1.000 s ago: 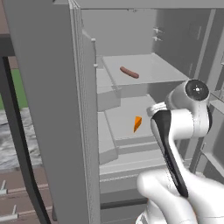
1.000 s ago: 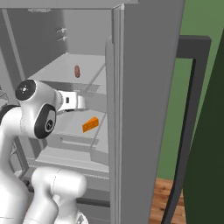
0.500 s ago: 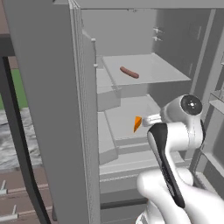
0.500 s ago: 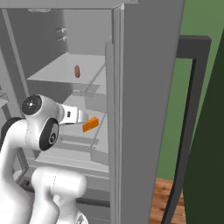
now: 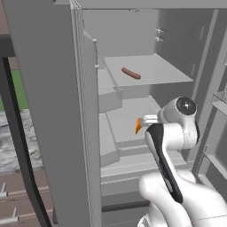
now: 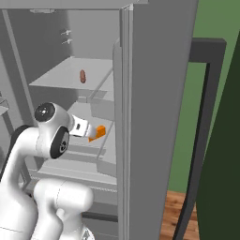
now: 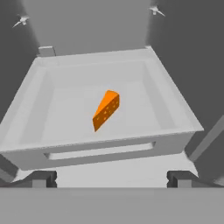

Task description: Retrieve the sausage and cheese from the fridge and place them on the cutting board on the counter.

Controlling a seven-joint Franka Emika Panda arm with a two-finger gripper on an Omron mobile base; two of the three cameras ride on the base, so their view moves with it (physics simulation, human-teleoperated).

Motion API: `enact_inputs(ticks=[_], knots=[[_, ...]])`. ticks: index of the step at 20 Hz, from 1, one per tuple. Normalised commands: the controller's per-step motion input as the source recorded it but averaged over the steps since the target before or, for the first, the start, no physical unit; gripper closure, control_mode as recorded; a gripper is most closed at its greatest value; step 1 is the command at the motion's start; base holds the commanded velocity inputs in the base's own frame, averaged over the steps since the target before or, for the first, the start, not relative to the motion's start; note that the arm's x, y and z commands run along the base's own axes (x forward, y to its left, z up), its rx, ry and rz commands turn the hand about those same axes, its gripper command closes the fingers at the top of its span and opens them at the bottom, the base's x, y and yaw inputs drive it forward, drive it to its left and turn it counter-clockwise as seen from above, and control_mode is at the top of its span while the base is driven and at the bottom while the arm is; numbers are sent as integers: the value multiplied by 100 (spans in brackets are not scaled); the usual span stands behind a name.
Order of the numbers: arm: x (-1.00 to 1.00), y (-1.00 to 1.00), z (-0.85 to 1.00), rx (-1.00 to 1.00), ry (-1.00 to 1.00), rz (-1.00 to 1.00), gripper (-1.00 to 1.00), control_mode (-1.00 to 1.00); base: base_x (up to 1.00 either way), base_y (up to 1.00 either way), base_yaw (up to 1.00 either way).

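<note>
Gripper at fridge, aimed at cheese

Fridge (image 5: 53,111) stands open. Gripper (image 7: 111,178) jaws spread wide, holding nothing. Cheese (image 7: 106,110) lies in a grey bin (image 7: 175,109) ahead of the fingertips (image 7: 43,178), apparently untouched. Sausage (image 5: 131,73) sits on the shelf (image 5: 164,73) above.

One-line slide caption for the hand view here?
Open gripper looks down on the orange cheese wedge lying alone in a grey fridge tray, not yet touched.
</note>
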Motion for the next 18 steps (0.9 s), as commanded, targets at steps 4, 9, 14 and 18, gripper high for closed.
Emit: enact_inputs(ticks=[4,9,14,18], knots=[[35,7,-17,1,11,-20,-100,-100,0,0,0],[26,5,-4,0,6,-4,-100,-100,0,0,0],[63,0,-21,2,9,0,-100,-100,0,0,0],[69,0,-34,5,6,0,-100,-100,0,0,0]])
